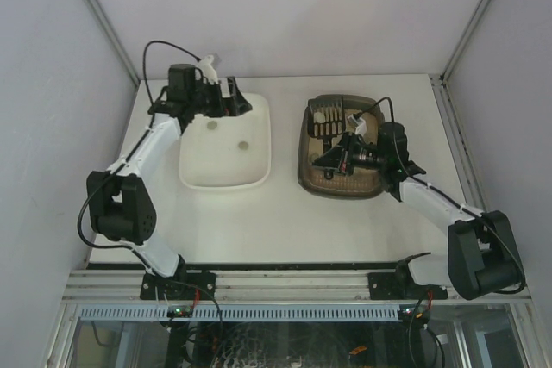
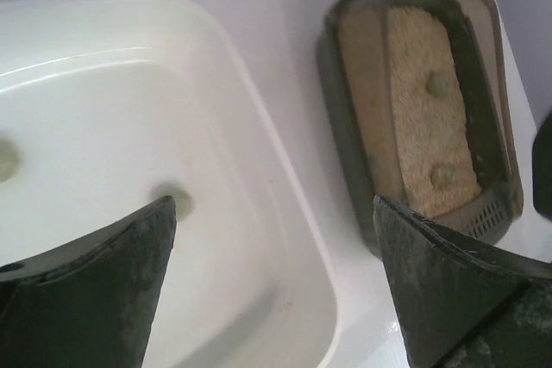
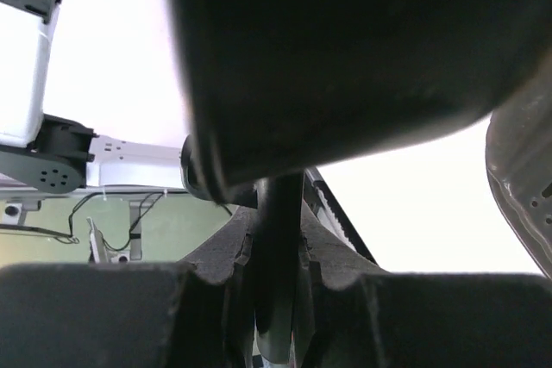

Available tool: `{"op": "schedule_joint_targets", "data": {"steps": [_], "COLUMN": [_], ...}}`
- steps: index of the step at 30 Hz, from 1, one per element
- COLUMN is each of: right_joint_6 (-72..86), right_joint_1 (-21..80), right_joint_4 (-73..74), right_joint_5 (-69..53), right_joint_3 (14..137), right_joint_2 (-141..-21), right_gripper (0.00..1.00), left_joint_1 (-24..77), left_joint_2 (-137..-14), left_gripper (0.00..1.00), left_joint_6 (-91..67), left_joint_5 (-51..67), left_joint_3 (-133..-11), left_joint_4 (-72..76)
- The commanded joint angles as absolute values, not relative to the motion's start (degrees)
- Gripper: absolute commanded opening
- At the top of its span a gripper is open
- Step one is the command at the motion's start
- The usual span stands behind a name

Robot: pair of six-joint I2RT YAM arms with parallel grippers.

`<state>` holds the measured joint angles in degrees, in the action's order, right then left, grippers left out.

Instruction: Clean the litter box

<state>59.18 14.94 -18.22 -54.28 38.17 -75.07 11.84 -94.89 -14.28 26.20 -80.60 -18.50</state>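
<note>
The dark brown litter box (image 1: 304, 154) sits at the right of the table, with tan litter in it. In the left wrist view the litter box (image 2: 345, 84) holds two greenish lumps (image 2: 438, 84). My right gripper (image 1: 333, 159) hovers over the box and is shut on the handle (image 3: 277, 239) of the black slotted scoop (image 1: 328, 120), whose head lies toward the box's far left. The scoop's dark underside (image 3: 345, 58) fills the right wrist view. My left gripper (image 1: 231, 97) is open and empty above the far edge of the white tub (image 1: 194, 174), fingers (image 2: 103, 290) spread wide.
The white tub (image 2: 259, 127) stands left of the litter box, a narrow strip of table between them. Two small greenish lumps (image 1: 243, 145) lie on the tub's floor. Grey walls close in the table at the left, right and back.
</note>
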Motion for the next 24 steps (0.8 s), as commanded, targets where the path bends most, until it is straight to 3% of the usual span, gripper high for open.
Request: {"op": "schedule_joint_targets", "data": {"steps": [1, 6, 11, 18, 24], "right_joint_6": [50.6, 46.4, 34.0, 26.5, 23.8], "right_joint_1": [17.7, 25.8, 41.1, 56.6, 62.1], "right_joint_4": [-2.2, 10.1, 40.8, 69.7, 78.5], "right_joint_5": [-50.3, -40.7, -13.8, 20.6, 37.3], "right_joint_3": [43.4, 56.8, 85.0, 120.8, 136.2], "right_joint_2": [-75.7, -81.9, -96.5, -121.9, -132.5], "right_gripper": [0.00, 0.00, 0.00, 0.00, 0.00], "left_joint_1": [3.8, -0.3, -0.4, -2.9, -3.0], "left_joint_2": [-95.8, -93.3, -91.6, -89.2, -88.3], "left_gripper": [1.00, 1.00, 1.00, 1.00, 1.00], "left_joint_6": [-21.0, -22.5, -19.7, -18.1, -17.0], "left_joint_5": [30.4, 17.7, 2.1, -2.7, -4.5], "left_joint_3": [-83.9, -81.2, -81.7, -78.8, -78.1], "left_joint_4": [-22.1, -24.5, -32.4, -31.1, -29.0]}}
